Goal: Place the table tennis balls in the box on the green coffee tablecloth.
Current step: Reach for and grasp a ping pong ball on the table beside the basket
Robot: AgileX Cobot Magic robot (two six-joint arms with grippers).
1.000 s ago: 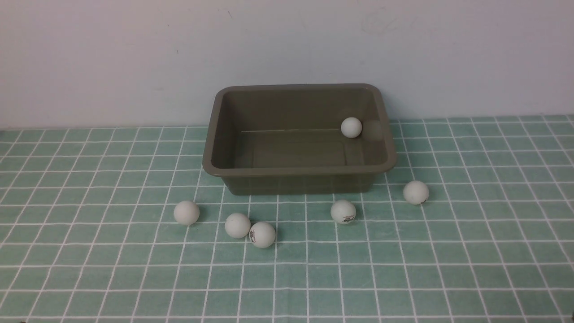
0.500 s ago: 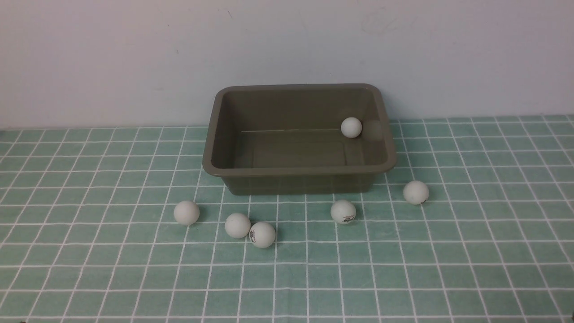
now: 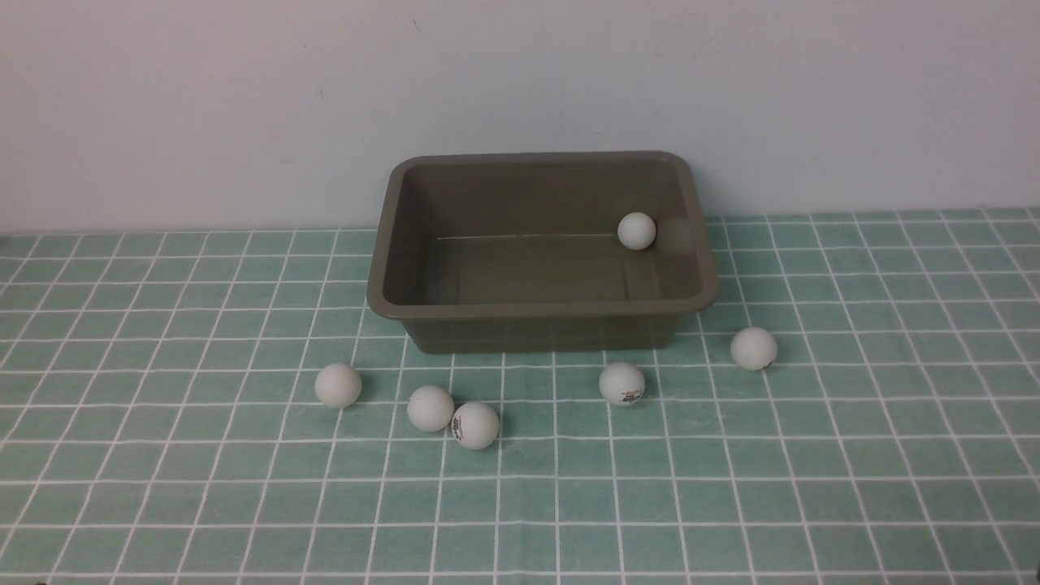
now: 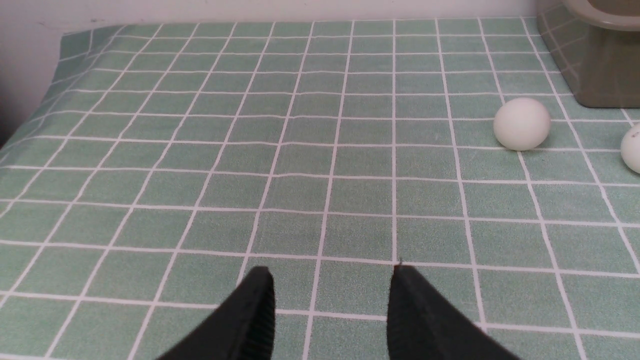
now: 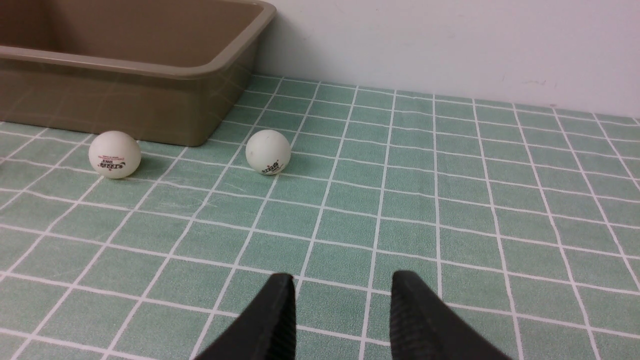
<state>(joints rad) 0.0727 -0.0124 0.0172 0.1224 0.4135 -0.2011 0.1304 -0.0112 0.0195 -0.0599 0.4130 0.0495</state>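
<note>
On the green coffee tablecloth (image 3: 162, 487), one table tennis ball (image 3: 636, 231) lies inside the box (image 3: 536, 309) near its far right corner, five more balls (image 3: 622, 383) sit on the cloth before it, and the left claw (image 4: 331, 270) and right claw (image 5: 343, 275) hover empty, fingers apart.

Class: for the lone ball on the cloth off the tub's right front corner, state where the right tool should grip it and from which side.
Grip the ball across its widest middle, probably from above with the open right tool. A sphere offers no better side, and it lies free on the cloth, clear of the box and the neighbouring ball, leaving room on both sides.
</note>
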